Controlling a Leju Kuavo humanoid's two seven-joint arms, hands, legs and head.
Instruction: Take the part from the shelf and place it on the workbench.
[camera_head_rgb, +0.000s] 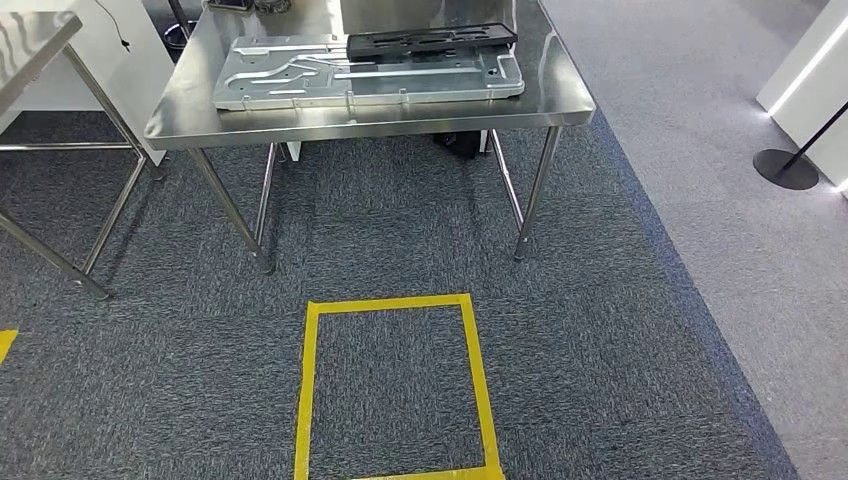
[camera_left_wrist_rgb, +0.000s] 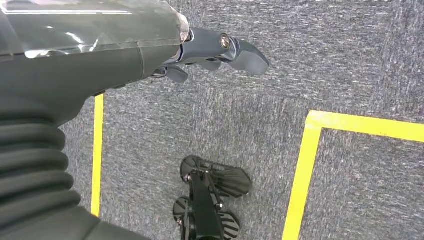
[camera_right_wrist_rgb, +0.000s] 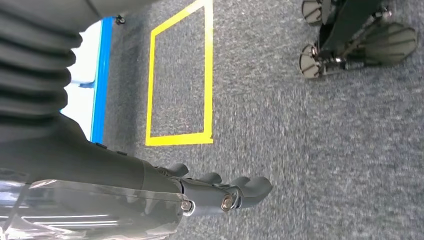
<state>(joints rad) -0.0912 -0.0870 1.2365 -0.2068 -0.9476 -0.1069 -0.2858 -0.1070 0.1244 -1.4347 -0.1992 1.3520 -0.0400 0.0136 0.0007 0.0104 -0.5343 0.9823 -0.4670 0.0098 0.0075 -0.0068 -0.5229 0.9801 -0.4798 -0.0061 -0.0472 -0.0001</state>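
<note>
A steel workbench (camera_head_rgb: 565, 98) stands ahead of me in the head view. On it lies a large flat silver metal part (camera_head_rgb: 370, 75) with a black plastic part (camera_head_rgb: 430, 40) resting across its far edge. My left hand (camera_left_wrist_rgb: 220, 52) hangs over the grey carpet, fingers loosely extended and holding nothing. In the same way, my right hand (camera_right_wrist_rgb: 225, 192) hangs above the carpet with nothing in its fingers.
A yellow tape square (camera_head_rgb: 395, 385) marks the carpet in front of the workbench. A second steel table (camera_head_rgb: 30, 40) stands at the left. At the right, on lighter flooring, stand a black round-based post (camera_head_rgb: 787, 168) and a white panel (camera_head_rgb: 810, 60).
</note>
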